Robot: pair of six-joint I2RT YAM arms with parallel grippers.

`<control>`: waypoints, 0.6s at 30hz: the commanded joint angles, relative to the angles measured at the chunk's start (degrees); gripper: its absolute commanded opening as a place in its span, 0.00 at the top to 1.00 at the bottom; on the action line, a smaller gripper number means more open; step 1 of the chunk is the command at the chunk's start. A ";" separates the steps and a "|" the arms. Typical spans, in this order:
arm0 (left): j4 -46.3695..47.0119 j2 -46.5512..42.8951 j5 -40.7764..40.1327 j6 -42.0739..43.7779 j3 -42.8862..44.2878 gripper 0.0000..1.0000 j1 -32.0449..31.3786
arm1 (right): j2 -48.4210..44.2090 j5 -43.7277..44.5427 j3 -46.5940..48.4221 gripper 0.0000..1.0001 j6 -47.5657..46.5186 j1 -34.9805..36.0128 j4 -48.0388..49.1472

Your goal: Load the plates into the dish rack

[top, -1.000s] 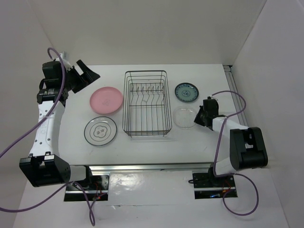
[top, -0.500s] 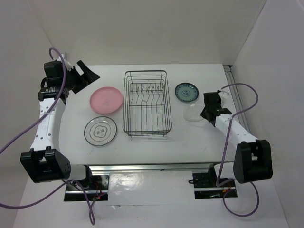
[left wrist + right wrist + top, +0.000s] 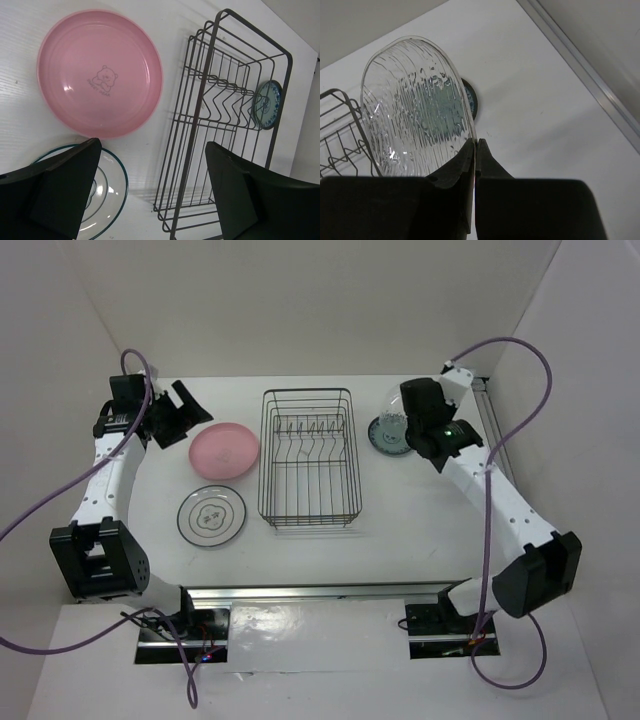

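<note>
My right gripper (image 3: 476,142) is shut on the rim of the clear glass plate (image 3: 415,110), holding it on edge in the air just right of the dish rack (image 3: 308,457). In the top view the glass plate (image 3: 390,406) hangs over the dark teal plate (image 3: 386,438), which lies flat on the table. The pink plate (image 3: 225,449) lies left of the rack, with the white dark-rimmed plate (image 3: 211,516) nearer to me. My left gripper (image 3: 190,410) hovers wide open at the pink plate's far left edge, holding nothing. The left wrist view shows the pink plate (image 3: 100,72) and the empty rack (image 3: 225,115).
A metal rail (image 3: 492,420) runs along the table's right edge. White walls close in the back and both sides. The rack's upright prongs (image 3: 308,430) stand in its far half. Purple cables loop above both arms.
My right arm has lifted the glass plate off the table, tipped it on edge and carried it back over the teal plate. My left arm has lowered a little.
</note>
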 commanded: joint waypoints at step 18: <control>0.69 -3.36 0.96 2.91 0.30 0.01 0.26 | 24.78 21.09 25.19 0.98 -13.35 16.25 -3.93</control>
